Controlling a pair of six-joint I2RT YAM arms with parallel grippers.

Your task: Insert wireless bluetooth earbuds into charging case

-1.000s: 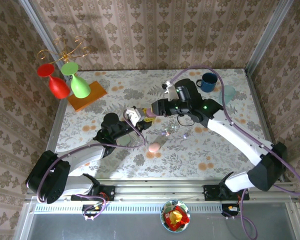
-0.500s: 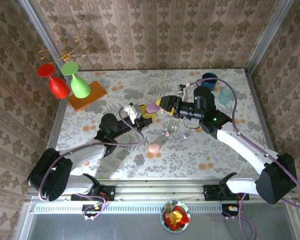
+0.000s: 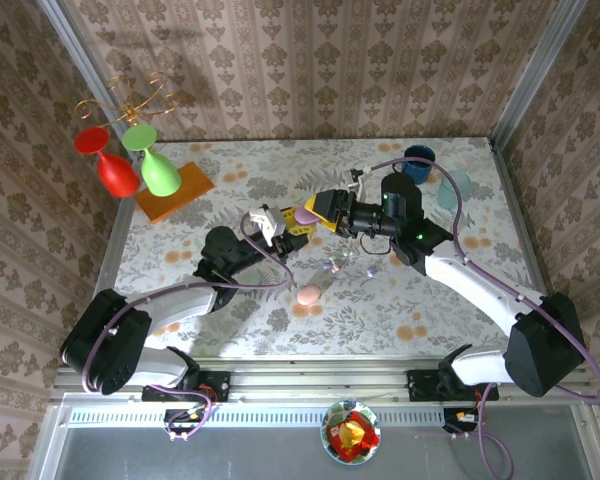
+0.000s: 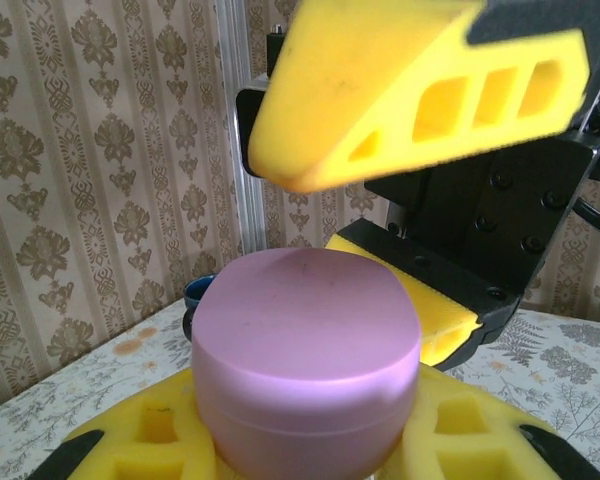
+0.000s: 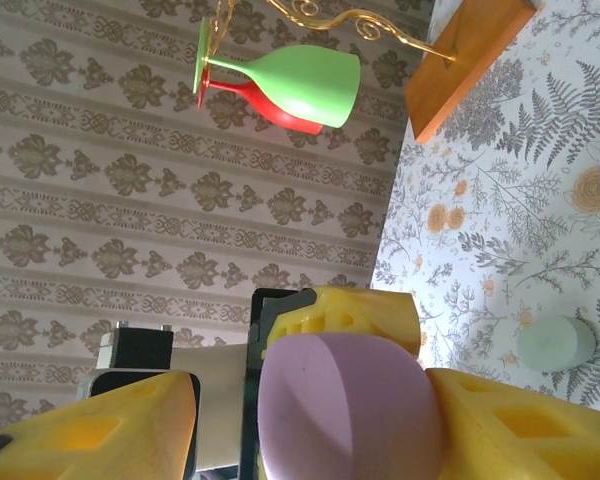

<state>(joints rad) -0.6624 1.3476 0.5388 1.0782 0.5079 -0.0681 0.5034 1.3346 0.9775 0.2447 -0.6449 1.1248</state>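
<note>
A lilac charging case [image 4: 305, 360] is held up over the table, with my left gripper [image 3: 283, 224] shut on its lower half [image 3: 304, 214]. My right gripper [image 3: 320, 211] is open and straddles the case's top from the right. One of its yellow fingers [image 4: 400, 90] hangs clear above the lid, and the other [image 4: 420, 305] lies against the case's far side. In the right wrist view the case [image 5: 350, 410] touches the right-hand finger [image 5: 525, 430], with a gap to the other. Tiny pale earbuds [image 3: 329, 267] [image 3: 370, 270] lie on the table below.
A pink case [image 3: 308, 294] lies near the front middle and a mint case [image 5: 553, 343] sits on the cloth. A blue mug [image 3: 417, 160] and a pale cup [image 3: 455, 188] stand at the back right. An orange block [image 3: 175, 190] carries red and green glasses at the back left.
My right wrist has swung round to the right and its fingers now stand open around the lilac case, which has come into sight. The left arm has barely moved.
</note>
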